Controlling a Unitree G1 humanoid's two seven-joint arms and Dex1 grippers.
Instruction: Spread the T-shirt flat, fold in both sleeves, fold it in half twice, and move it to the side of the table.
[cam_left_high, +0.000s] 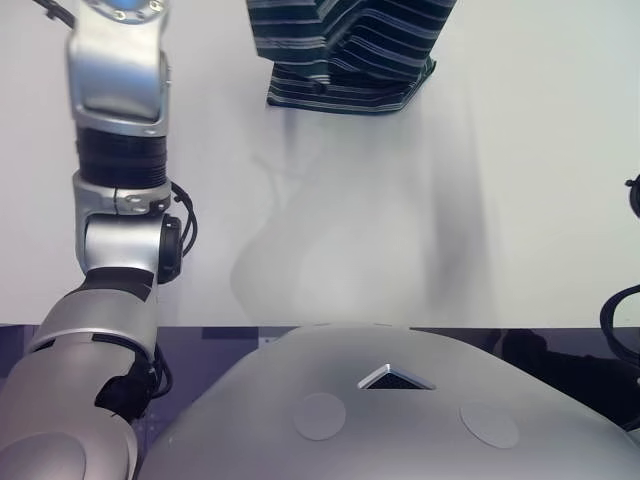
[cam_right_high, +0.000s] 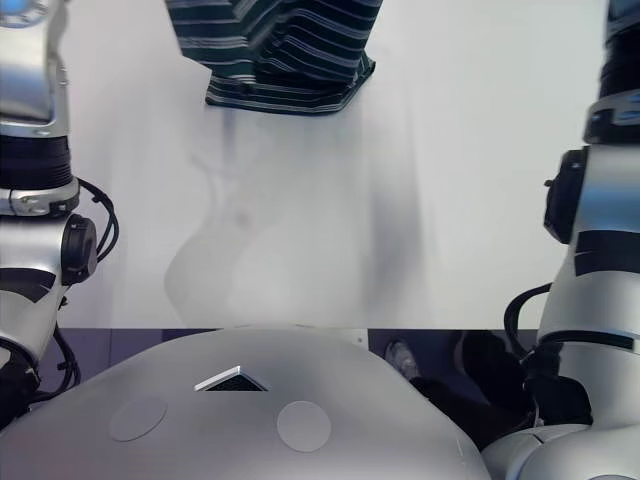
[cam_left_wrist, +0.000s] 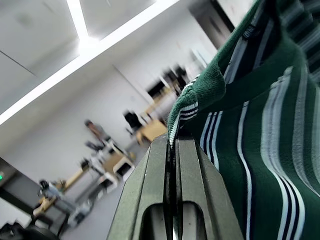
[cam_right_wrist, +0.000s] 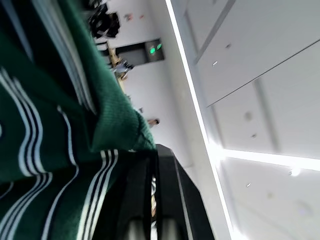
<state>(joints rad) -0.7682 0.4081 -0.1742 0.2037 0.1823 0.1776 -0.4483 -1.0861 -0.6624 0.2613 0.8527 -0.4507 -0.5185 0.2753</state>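
Clamped fully shut, left gripper (cam_left_wrist: 174, 145) and right gripper (cam_right_wrist: 150, 161) each pinch an edge of the striped T-shirt (cam_left_high: 345, 55). It hangs bunched at top centre over the table (cam_left_high: 520, 200) (not yet spread flat), and I judge every fold is still to do.

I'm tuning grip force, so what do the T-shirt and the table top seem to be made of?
The T-shirt: soft matte knit, probably cotton or a blend; fine knit texture, ribbed striped edge, limp folds. The table: smooth white top, maybe laminate or painted board; its faint sheen leaves that open.
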